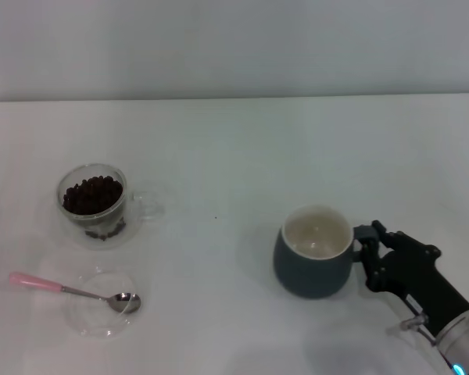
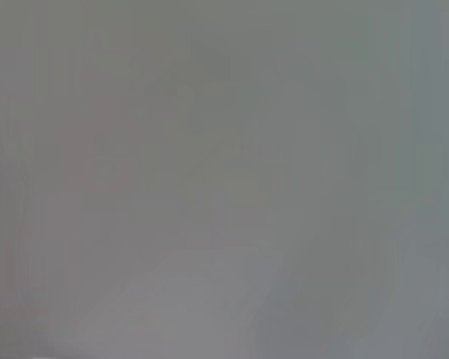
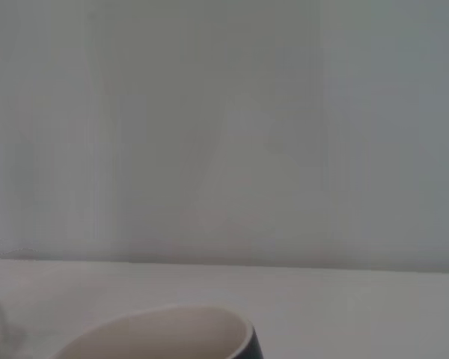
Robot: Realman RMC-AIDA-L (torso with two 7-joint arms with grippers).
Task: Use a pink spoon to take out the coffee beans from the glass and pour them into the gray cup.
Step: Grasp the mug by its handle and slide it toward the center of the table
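Note:
The glass [image 1: 94, 205], filled with coffee beans [image 1: 93, 194], stands at the left of the white table with its clear handle pointing right. The pink spoon [image 1: 70, 290] lies in front of it, its metal bowl resting in a flat clear glass dish [image 1: 103, 305] and its pink handle pointing left. The gray cup [image 1: 314, 251] stands right of centre, its cream inside empty; its rim also shows in the right wrist view [image 3: 172, 330]. My right gripper [image 1: 366, 256] is at the cup's right side, closing around its partly hidden handle. My left gripper is out of view.
The white table [image 1: 234, 156] runs back to a pale wall. The left wrist view shows only a blank grey surface.

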